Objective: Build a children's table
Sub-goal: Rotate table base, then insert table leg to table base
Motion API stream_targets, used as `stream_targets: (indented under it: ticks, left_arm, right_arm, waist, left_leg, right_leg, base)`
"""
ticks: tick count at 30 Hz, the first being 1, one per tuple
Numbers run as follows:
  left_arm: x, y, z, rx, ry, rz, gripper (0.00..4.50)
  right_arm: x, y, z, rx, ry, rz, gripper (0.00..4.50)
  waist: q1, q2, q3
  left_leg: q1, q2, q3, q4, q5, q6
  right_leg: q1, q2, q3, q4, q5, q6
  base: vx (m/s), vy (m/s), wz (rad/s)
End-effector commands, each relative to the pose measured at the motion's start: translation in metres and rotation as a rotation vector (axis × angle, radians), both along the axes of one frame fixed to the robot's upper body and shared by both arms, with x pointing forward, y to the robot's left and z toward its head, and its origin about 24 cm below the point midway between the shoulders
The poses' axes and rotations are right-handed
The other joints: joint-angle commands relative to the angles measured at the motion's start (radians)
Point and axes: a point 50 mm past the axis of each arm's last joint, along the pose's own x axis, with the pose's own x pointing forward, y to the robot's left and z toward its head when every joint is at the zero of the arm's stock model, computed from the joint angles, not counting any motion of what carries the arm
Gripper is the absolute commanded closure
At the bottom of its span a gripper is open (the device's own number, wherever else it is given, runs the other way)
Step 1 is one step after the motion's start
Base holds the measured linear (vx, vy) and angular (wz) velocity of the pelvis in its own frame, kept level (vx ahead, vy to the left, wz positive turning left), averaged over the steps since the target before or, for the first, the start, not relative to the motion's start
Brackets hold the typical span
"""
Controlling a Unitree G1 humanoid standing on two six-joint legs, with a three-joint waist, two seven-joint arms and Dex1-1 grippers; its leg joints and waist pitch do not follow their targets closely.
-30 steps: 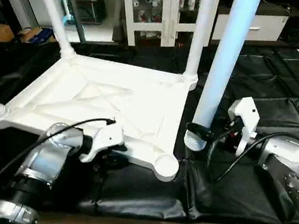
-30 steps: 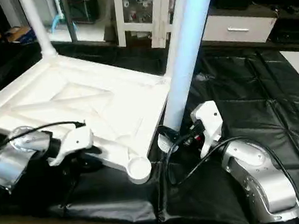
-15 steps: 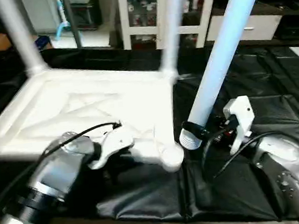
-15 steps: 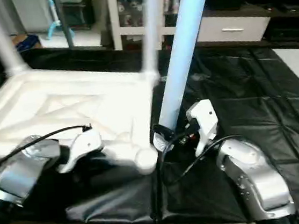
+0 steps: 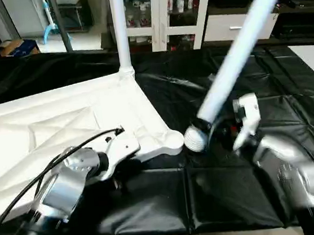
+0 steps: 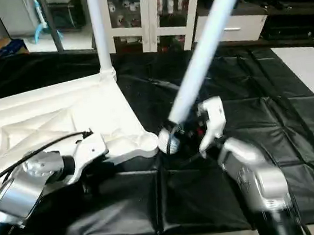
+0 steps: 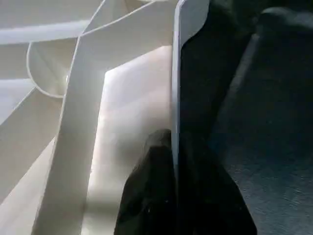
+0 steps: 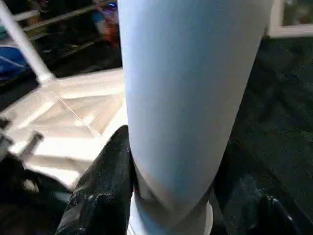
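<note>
Left eye view: the tabletop [image 5: 62, 134] lies underside up on the black-covered work surface [image 5: 239, 193], one fitted leg [image 5: 119, 28] standing in its far corner socket. The loose leg [image 5: 235, 57] slants up and away from the right gripper [image 5: 215, 130], its ribbed end just beside the empty near corner socket [image 5: 174, 141] – not yet in it.

Right eye view: same layout; the leg end [image 6: 168, 141] sits level with the socket rim and tilted. Judged risk – a tilted end pushed in now would jam on the rim or slide off it.

Left wrist view: the left gripper [image 7: 176, 196] pinches the tabletop's thin edge wall, one black finger [image 7: 146, 196] inside the wall and one outside. Judged risk – the hold is on a narrow lip, so a sideways shove from the leg could twist the tabletop out of the pinch.

Right wrist view: the right gripper's fingers [image 8: 102, 186] clamp the leg just above its ribbed collar. Judged risk – the long tube rises far above the hold, so its weight could lever it round in the fingers and spoil the alignment.
</note>
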Motion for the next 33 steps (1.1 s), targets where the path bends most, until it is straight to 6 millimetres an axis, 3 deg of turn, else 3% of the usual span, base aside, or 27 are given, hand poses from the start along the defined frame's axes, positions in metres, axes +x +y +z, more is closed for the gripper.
stream_targets:
  ticks: [1, 3, 4, 6, 8, 13, 24, 25, 29, 32, 33]
  left_arm:
    - [-0.010, -0.006, -0.016, -0.012, 0.054, -0.027, 4.29]
    - [-0.010, -0.009, -0.015, -0.024, 0.040, -0.050, 4.29]
    - [-0.011, -0.012, -0.013, -0.030, 0.037, -0.078, 4.29]
    - [-0.012, -0.013, -0.014, -0.021, 0.026, -0.093, 4.29]
    - [-0.012, -0.014, -0.015, -0.004, 0.009, -0.122, 4.29]
    - [-0.013, -0.013, -0.015, -0.028, 0.042, -0.136, 4.40]
    - [-0.018, -0.017, -0.010, -0.050, 0.066, -0.230, 4.40]
    - [-0.017, -0.018, -0.009, -0.053, 0.065, -0.234, 4.40]
    - [-0.018, -0.021, -0.008, -0.068, 0.073, -0.269, 4.40]
    - [-0.019, -0.022, -0.007, -0.075, 0.077, -0.290, 4.40]
    - [-0.021, -0.022, -0.007, -0.074, 0.083, -0.299, 4.40]
  right_arm:
    - [0.003, -0.001, 0.012, 0.028, -0.023, 0.060, 2.65]
    - [0.003, 0.001, 0.014, 0.028, -0.030, 0.088, 2.65]
    - [0.004, 0.003, 0.016, 0.026, -0.033, 0.132, 2.65]
    - [0.005, 0.005, 0.016, 0.023, -0.029, 0.157, 2.65]
    - [0.008, 0.008, 0.012, 0.005, -0.017, 0.205, 2.65]
    - [0.017, 0.008, 0.008, -0.033, -0.011, 0.226, 2.65]
    - [0.024, 0.010, -0.002, -0.066, 0.009, 0.282, 2.65]
    - [0.021, 0.010, -0.002, -0.066, 0.016, 0.302, 2.65]
    - [0.014, 0.006, -0.007, -0.070, 0.047, 0.366, 2.65]
    - [0.013, 0.004, -0.010, -0.083, 0.063, 0.385, 2.65]
    - [0.012, 0.002, -0.012, -0.098, 0.081, 0.396, 2.65]
  waist:
    - [0.016, -0.016, -0.053]
    - [0.025, -0.012, -0.055]
    - [0.026, -0.029, -0.054]
    - [0.033, -0.027, -0.053]
    - [0.038, -0.036, -0.050]
    - [0.042, -0.041, -0.043]
    - [0.047, -0.042, -0.038]
    - [0.046, -0.046, -0.035]
    - [0.049, -0.040, -0.029]
    - [0.050, -0.044, -0.028]
    - [0.050, -0.038, -0.027]
  left_leg:
    - [0.002, 0.056, -0.023, -0.073, -0.036, 0.085]
    - [0.007, 0.058, -0.021, -0.072, -0.021, 0.091]
    - [0.005, 0.058, -0.019, -0.072, -0.006, 0.099]
    - [0.009, 0.060, -0.018, -0.073, -0.006, 0.099]
    - [0.011, 0.062, -0.016, -0.075, -0.034, 0.085]
    - [0.013, 0.061, -0.015, -0.078, -0.084, 0.043]
    - [0.012, 0.061, -0.013, -0.078, -0.051, 0.059]
    - [0.012, 0.061, -0.013, -0.079, -0.056, 0.060]
    - [0.015, 0.063, -0.014, -0.082, -0.086, 0.048]
    - [0.014, 0.063, -0.013, -0.083, -0.094, 0.043]
    - [0.015, 0.063, -0.014, -0.083, -0.097, 0.041]
  right_leg:
    - [0.037, -0.072, 0.037, -0.063, 0.011, -0.257]
    - [0.036, -0.073, 0.037, -0.062, 0.035, -0.261]
    - [0.037, -0.072, 0.037, -0.060, 0.055, -0.265]
    - [0.034, -0.074, 0.036, -0.060, 0.044, -0.265]
    - [0.032, -0.075, 0.038, -0.065, -0.002, -0.258]
    - [0.025, -0.075, 0.040, -0.073, -0.093, -0.240]
    - [0.027, -0.073, 0.041, -0.066, -0.034, -0.251]
    - [0.024, -0.072, 0.041, -0.068, -0.042, -0.249]
    - [0.020, -0.073, 0.041, -0.073, -0.087, -0.240]
    - [0.021, -0.073, 0.041, -0.074, -0.089, -0.243]
    - [0.020, -0.074, 0.042, -0.074, -0.090, -0.243]
  base:
    - [0.000, 0.000, 0.00]
    - [0.000, 0.000, 0.00]
    - [0.000, 0.000, 0.00]
    - [0.000, 0.000, 0.00]
    - [0.000, 0.000, 0.00]
    - [0.000, 0.000, 0.00]
    - [0.000, 0.000, 0.00]
    - [0.000, 0.000, 0.00]
    - [0.000, 0.000, 0.00]
    - [0.000, 0.000, 0.00]
    - [0.000, 0.000, 0.00]
